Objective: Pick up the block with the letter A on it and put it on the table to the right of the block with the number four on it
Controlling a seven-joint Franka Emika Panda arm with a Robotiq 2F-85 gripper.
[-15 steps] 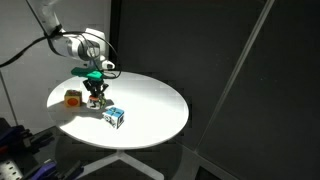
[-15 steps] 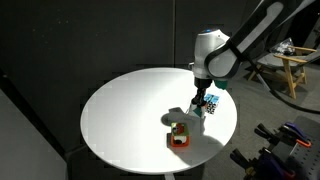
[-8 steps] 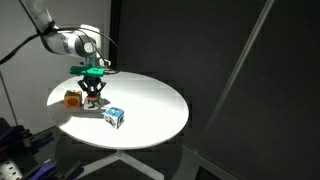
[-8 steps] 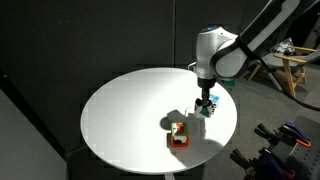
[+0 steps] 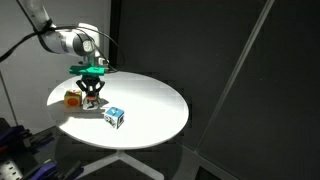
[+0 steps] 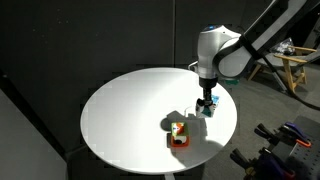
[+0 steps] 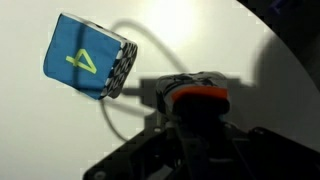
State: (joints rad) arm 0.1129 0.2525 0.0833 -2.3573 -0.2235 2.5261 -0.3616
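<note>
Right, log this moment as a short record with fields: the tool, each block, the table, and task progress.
tool: closed on the block with the letter A, apparently held well above the table; the letter is not readable
block with the number four: resting on the table, apart from the tool, yellow 4 facing up
orange-and-yellow cube: on the table, across the tool from the number-four block in an exterior view
table: round, white
progress: A block not yet set down
</note>
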